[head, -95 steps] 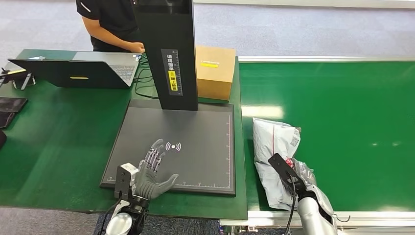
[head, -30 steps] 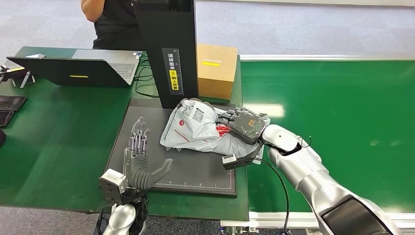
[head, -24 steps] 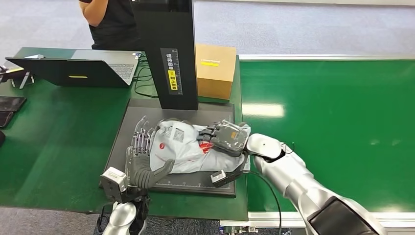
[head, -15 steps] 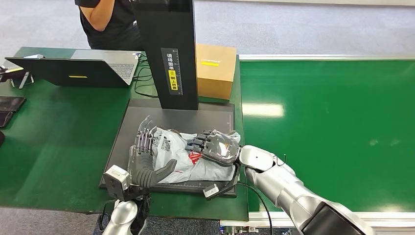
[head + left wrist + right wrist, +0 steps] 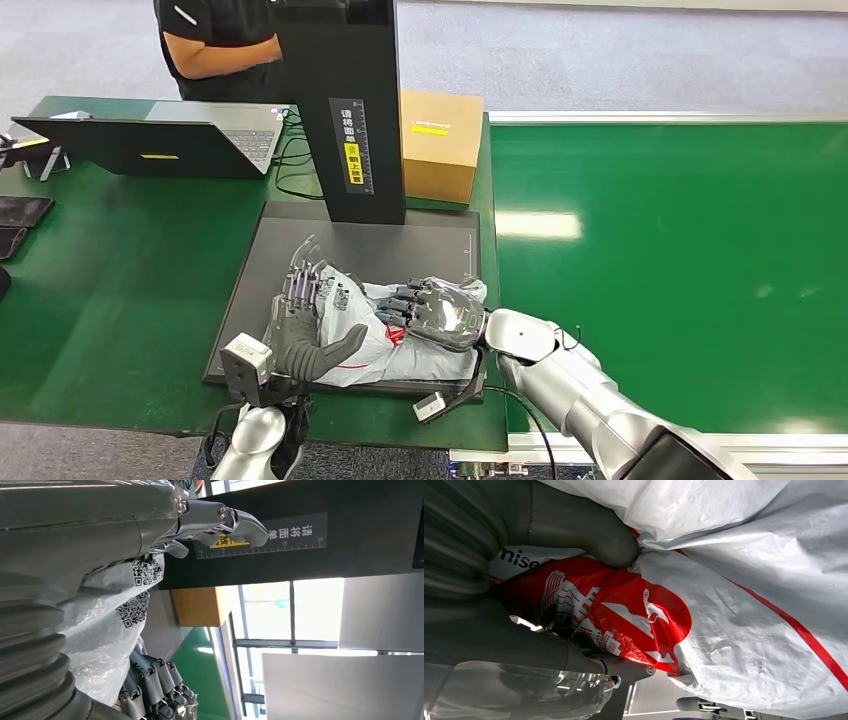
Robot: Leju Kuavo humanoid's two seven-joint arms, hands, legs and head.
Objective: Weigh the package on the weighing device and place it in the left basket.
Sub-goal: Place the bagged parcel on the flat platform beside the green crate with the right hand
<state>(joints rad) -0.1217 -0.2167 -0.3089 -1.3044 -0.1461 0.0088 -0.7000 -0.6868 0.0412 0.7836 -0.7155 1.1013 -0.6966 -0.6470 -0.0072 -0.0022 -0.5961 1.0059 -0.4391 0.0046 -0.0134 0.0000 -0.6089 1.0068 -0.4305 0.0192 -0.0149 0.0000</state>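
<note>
Scale platform point(image 5: 400, 255) partly under package point(image 5: 375, 345)

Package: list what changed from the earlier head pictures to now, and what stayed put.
The right hand, gripping the package, carried it from the green belt onto the black scale plate, then drew it toward the plate's near edge. The left hand lifted from the plate and now rests against the package's left side. The scale column, cardboard box and laptop stayed put.

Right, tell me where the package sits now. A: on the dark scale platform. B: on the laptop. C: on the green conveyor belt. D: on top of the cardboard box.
A: the package lies on the dark scale platform, held by the right hand.
</note>
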